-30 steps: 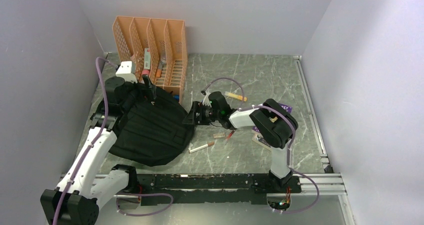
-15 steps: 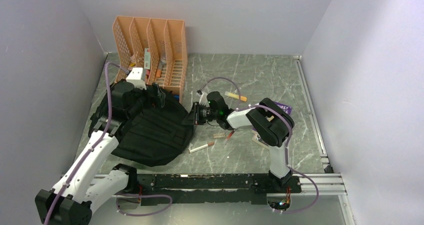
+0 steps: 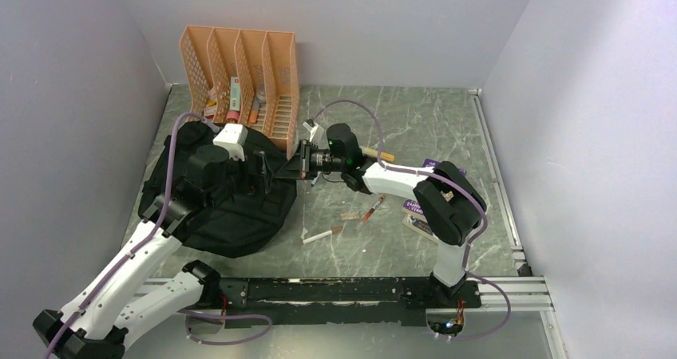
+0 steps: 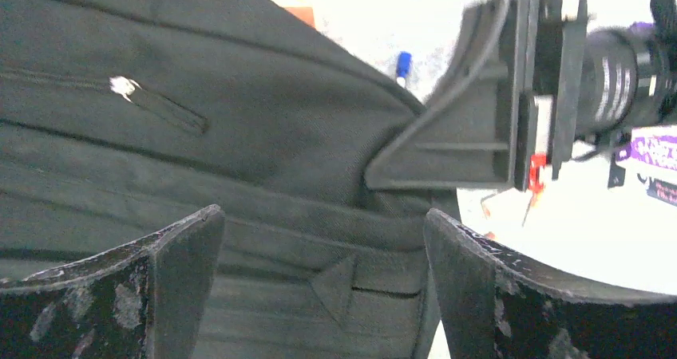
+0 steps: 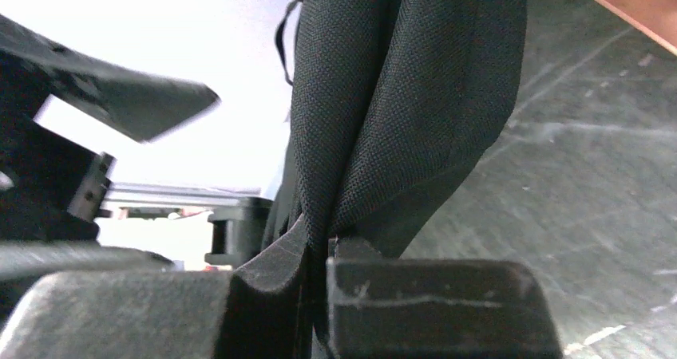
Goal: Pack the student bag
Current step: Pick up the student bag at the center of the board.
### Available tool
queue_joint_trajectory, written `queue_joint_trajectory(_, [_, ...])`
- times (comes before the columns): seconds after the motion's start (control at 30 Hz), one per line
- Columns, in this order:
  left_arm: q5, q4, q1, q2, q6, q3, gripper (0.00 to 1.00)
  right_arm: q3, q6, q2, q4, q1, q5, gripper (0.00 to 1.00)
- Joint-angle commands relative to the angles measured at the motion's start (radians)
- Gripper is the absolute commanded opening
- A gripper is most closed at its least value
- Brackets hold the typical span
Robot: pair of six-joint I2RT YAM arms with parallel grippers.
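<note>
Pinching the student bag [image 5: 383, 96] fabric, right claw [image 5: 318, 251] closed.

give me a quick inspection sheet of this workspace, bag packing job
surface: green marbled table, no spills seen
job's things: student bag lies at left, its right edge pinched
clutter: orange file rack at back left; pens and a purple book loose near the right arm
grippers: right gripper fingers shut on bag fabric; left gripper open above the bag
cables: purple cable loops off each arm
surroundings: plain grey walls on three sides; metal rail at right
</note>
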State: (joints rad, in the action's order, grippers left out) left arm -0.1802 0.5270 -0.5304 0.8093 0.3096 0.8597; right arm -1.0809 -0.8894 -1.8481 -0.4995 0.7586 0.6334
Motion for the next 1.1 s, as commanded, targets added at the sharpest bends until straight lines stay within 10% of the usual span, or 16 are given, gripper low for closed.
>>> queue_joint_trajectory(0.0, [-0.061,0.1,-0.082,-0.004,0.053,0.042,0.98,-0.093,-0.142,0.008,-0.004,-0.009,-0.068,0.0])
queue_joint_trajectory(0.57, [-0.379,0.354,-0.431,0.151,0.105,0.188,0.98,-0.261,-0.209,-0.078,0.089,-0.012,-0.102,0.0])
queue_joint_trajectory(1.07, [-0.85,0.836,-0.722,0.64,0.579,0.348,0.98,-0.275,-0.202,-0.062,0.107,-0.013,-0.079,0.0])
